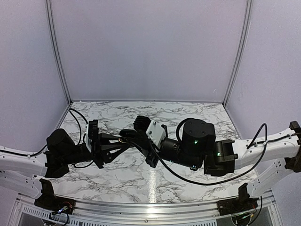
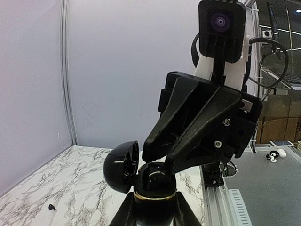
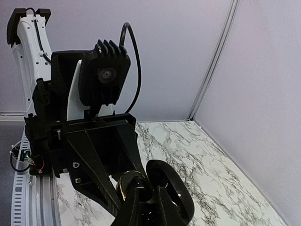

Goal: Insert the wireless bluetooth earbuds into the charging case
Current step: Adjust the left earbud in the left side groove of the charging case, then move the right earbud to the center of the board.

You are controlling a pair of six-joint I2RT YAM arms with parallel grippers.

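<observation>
The charging case (image 2: 153, 188) shows here as glossy black with a gold rim, not pale. Its lid (image 2: 121, 165) is swung open to the back. My left gripper (image 2: 155, 201) is shut on the case body and holds it above the marble table; it also shows in the top view (image 1: 121, 140). My right gripper (image 3: 151, 194) reaches down with its tips in the case's open mouth (image 3: 123, 183), jaws nearly closed on a small dark lump, apparently an earbud. Another tiny black earbud (image 2: 51, 207) lies on the table toward the back.
Both arms meet over the middle of the marble table (image 1: 188, 117). Pale walls enclose three sides. A black cable (image 1: 77, 117) loops behind the left arm. The metal front rail (image 2: 221, 202) edges the table, with small white items (image 2: 276, 154) beyond it.
</observation>
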